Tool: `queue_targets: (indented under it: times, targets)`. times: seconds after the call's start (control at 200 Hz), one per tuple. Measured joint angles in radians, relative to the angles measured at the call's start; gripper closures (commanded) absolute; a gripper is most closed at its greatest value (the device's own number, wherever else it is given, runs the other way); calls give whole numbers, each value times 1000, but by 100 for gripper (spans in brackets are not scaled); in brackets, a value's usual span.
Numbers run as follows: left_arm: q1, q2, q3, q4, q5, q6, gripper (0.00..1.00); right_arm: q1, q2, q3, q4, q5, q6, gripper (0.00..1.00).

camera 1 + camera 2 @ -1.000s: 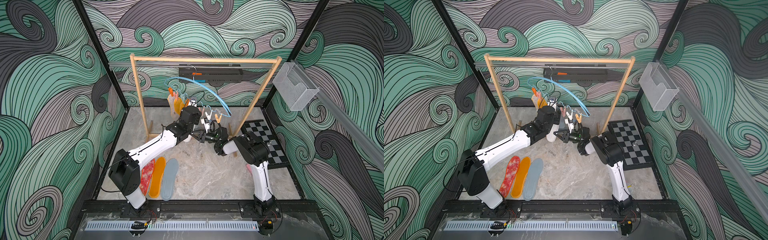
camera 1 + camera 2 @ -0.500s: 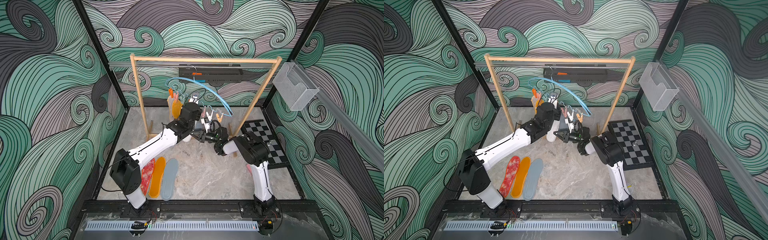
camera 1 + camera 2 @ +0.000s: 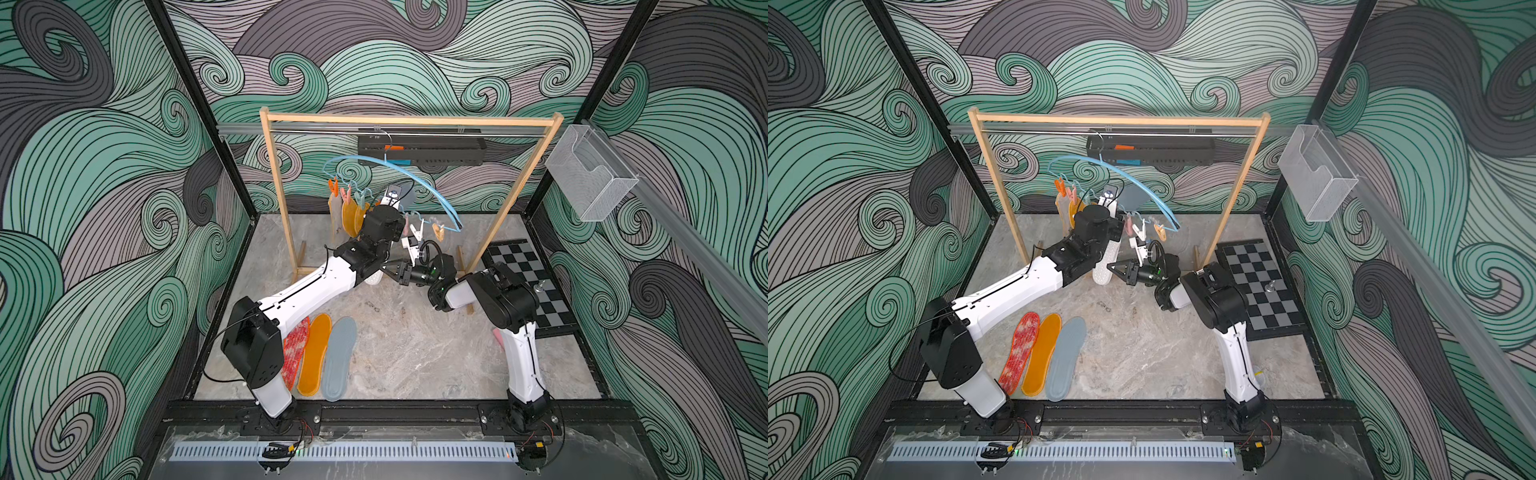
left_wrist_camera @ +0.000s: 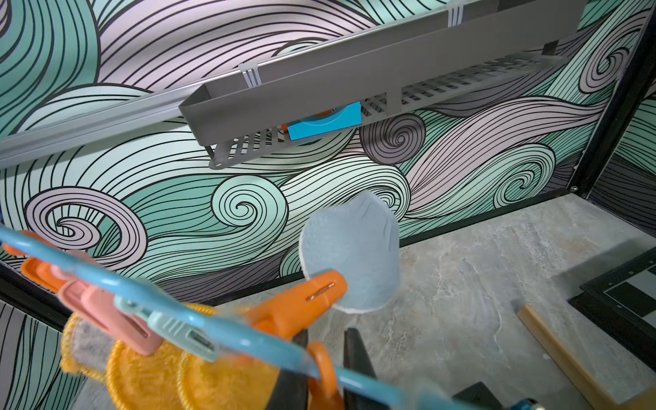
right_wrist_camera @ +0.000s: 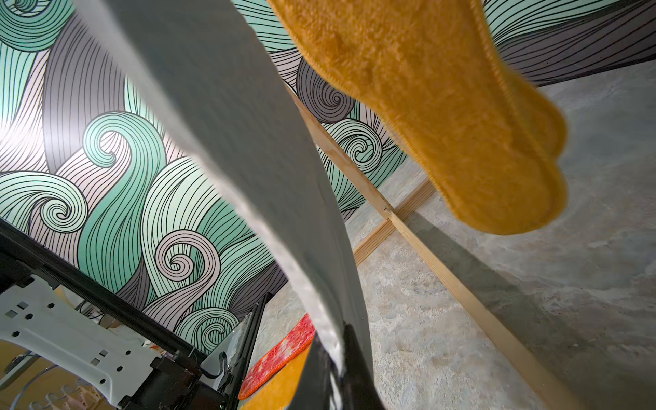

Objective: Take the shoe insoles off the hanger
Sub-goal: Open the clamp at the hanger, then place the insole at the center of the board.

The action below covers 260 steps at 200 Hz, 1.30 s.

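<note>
Presently the left hand [image 4: 328, 351] is found up at the light blue hanger [image 4: 106, 282], which is hooked on the rod of a wooden rack [image 3: 411, 120]. Its dark fingers [image 4: 355, 351] are closed on the tail of an orange clip [image 4: 301, 301], in whose tip the edge of a grey-blue insole [image 4: 351, 255] is pinched. Further along the hanger, hanging orange insoles [image 4: 149, 372] are held by a pink clip [image 4: 117, 319] and a pale green clip [image 4: 184, 330]. The right hand [image 5: 335, 362] is clamped on the lower end of a white-edged insole [image 5: 248, 159] that hangs under the hanger; whether it is the one in the orange clip cannot be told. In both top views that hand [image 3: 390, 271] [image 3: 1116, 268] is seen below the hanger, well above the counter [image 3: 415, 353]. Near the left arm's base a red mottled insole [image 3: 296, 345], an orange insole [image 3: 313, 357] and a grey insole [image 3: 340, 357] are laid side by side.
</note>
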Motion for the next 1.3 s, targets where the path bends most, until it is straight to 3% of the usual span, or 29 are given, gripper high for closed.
queue_targets:
  times: [0.615, 0.941, 1.081, 1.301]
  targets:
    - [0, 0, 21, -47, 51, 0, 100, -3, -25, -168, -7, 4, -1, 92]
    - [16, -2, 21, -73, 75, -19, 98, 11, -188, -429, -1, 80, 99, 94]
    - [27, -5, 21, -86, 89, -31, 98, 70, -227, -557, -2, 103, 167, 95]
    - [42, -21, 21, -103, 108, -42, 98, 266, -247, -732, -2, 155, 227, 95]
